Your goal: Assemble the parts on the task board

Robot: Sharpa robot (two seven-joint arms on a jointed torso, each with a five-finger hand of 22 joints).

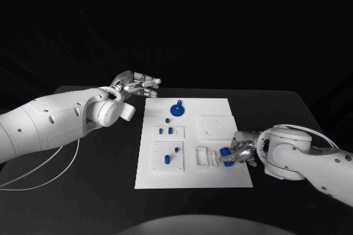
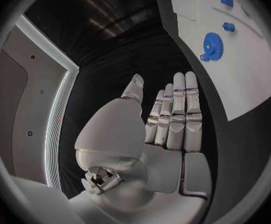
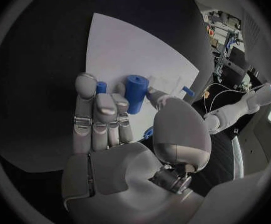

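Blue cylinder part (image 3: 135, 94) sitting pinched in right hand (image 1: 239, 152) over task board (image 1: 221, 179), left hand (image 1: 136, 84) hovering apart, fingers straight, holding nothing

Head camera looks down; both wrist cameras, close behind hands, share the task board (image 1: 221, 179).
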